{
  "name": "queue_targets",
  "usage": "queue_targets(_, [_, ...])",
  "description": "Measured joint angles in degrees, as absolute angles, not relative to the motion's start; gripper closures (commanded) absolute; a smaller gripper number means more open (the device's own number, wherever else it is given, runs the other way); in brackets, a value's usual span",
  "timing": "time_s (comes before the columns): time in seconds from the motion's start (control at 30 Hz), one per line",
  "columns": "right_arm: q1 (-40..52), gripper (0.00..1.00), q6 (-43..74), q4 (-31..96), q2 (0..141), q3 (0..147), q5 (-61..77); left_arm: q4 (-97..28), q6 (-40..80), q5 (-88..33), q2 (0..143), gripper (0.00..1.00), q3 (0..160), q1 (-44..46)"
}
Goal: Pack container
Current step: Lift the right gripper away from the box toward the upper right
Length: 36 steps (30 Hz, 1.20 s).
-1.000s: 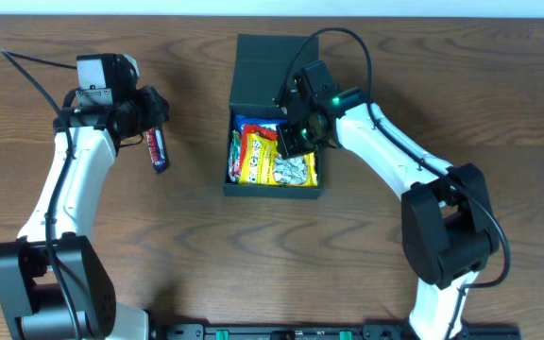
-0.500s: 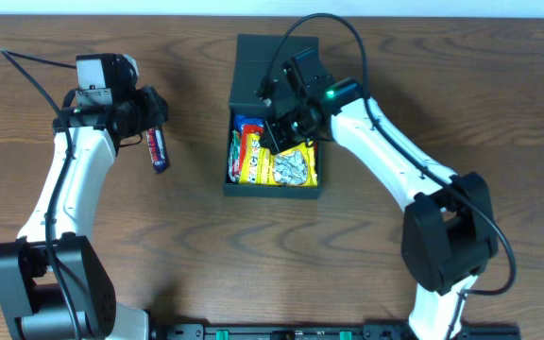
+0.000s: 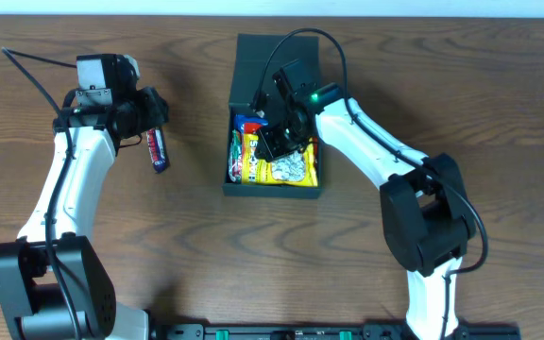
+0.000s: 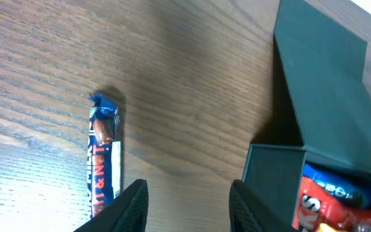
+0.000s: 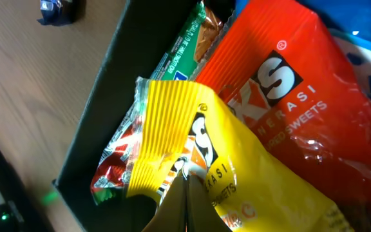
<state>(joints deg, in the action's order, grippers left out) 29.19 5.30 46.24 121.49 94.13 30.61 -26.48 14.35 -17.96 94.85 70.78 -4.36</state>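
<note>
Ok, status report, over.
Left hand open, empty, beside blue snack bar. Right hand shut, inside container, over yellow packet. Lid open, packets inside. Nothing blocking.

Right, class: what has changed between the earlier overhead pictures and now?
The right gripper moved left across the open container, over the packets. Nothing was visibly picked up or released. The left gripper, the candy bar and the container stayed put.

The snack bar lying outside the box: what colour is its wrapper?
The snack bar is mainly blue with white print; the left wrist view shows it best.
</note>
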Motion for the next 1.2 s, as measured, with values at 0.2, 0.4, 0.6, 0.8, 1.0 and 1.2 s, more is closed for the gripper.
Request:
queue_targets(0.2, [27.2,0.99,5.1,51.2,119.2,103.4,30.3,-26.9,9.9,-15.7,94.9,0.48,70.8,-4.4])
queue_targets(0.4, [20.7,0.33,4.8,52.1,110.0,106.4,28.1,-26.8,3.8,-13.0,97.1,0.34,70.8,-4.3])
queue_targets(0.6, [15.5,0.27,4.5,55.4,108.4,107.0,26.9,-25.9,-1.6,-11.8,104.4,0.32,70.7,-3.9])
queue_targets(0.8, [14.5,0.28,4.5,58.0,108.7,106.9,26.7,-24.9,-1.8,-9.8,108.7,0.35,70.7,-3.9])
queue_targets(1.0, [14.0,0.29,4.5,58.8,108.7,106.9,26.5,-24.6,-1.7,-7.4,110.9,0.43,70.7,-3.9])
queue_targets(1.2, [14.0,0.29,4.5,59.0,108.7,106.9,26.3,-24.1,-1.0,-6.6,113.5,0.67,70.7,-3.9])
